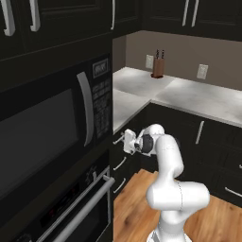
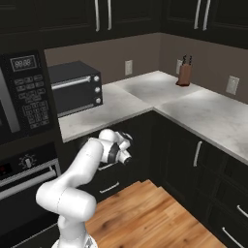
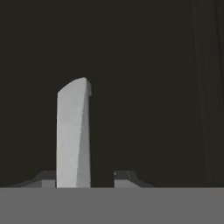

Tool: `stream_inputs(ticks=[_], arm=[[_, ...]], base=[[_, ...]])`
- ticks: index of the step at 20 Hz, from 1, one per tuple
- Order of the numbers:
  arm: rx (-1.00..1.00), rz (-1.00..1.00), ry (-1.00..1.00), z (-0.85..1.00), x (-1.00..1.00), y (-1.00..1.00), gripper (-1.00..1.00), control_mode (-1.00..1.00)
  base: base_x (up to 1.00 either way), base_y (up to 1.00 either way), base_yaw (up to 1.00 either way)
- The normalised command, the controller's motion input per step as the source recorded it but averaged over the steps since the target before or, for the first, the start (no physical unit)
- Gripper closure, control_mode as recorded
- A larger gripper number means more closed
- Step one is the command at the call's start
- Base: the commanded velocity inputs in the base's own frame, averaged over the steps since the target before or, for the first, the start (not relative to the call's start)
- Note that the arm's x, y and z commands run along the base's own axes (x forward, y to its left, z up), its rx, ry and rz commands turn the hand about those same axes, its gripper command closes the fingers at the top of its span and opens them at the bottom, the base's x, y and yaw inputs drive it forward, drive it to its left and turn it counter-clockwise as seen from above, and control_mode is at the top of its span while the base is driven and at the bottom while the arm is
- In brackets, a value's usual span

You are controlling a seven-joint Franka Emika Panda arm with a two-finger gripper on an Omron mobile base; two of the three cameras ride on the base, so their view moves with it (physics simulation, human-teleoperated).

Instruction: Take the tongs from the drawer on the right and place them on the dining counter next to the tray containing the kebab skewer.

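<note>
The drawer (image 3: 153, 87) is closed, its black front flat ahead of the hand. Its slim silver bar handle (image 3: 73, 131) stands on end in the rolled hand view, between my gripper's (image 3: 85, 179) two dark fingertips, against the left one. My gripper is open around this handle. From the left base, the gripper (image 1: 125, 142) presses against the drawer front just under the counter edge, at the handle (image 1: 118, 140). The right base view puts the hand (image 2: 129, 144) at the same spot. The tongs are hidden inside the drawer. The dining counter, the tray and the kebab skewer are out of view.
A built-in microwave (image 1: 42, 127) and an oven with a long steel bar (image 1: 80, 208) stand close on the left. A black toaster oven (image 2: 75, 87) and a knife block (image 2: 184, 72) sit on the marbled corner counter (image 2: 193, 109). More drawers lie below; wood floor (image 2: 145, 213) stretches behind.
</note>
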Motion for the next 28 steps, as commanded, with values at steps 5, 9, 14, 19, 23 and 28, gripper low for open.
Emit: stream_inputs(ticks=[5, 9, 14, 19, 23, 28], arm=[[0.04, -0.02, 0.36, 0.00, -0.46, -0.31, 1.00, -1.00], [0.06, 0.00, 0.46, 0.00, -0.79, -0.58, 1.00, -1.00], [0.07, 0.00, 0.41, -0.07, -0.91, -0.63, 1.00, -1.00], [0.06, 0.00, 0.37, -0.20, -0.96, -0.59, 1.00, -1.00], [0.01, -0.02, 0.31, -0.17, -0.39, -0.18, 1.00, -1.00], [0.01, 0.00, 0.09, -0.09, -0.66, -0.41, 1.00, -1.00]], base=[[0.00, 0.00, 0.00], [0.00, 0.00, 0.00], [0.00, 0.00, 0.00], [0.00, 0.00, 0.00], [0.00, 0.00, 0.00], [0.00, 0.00, 0.00]])
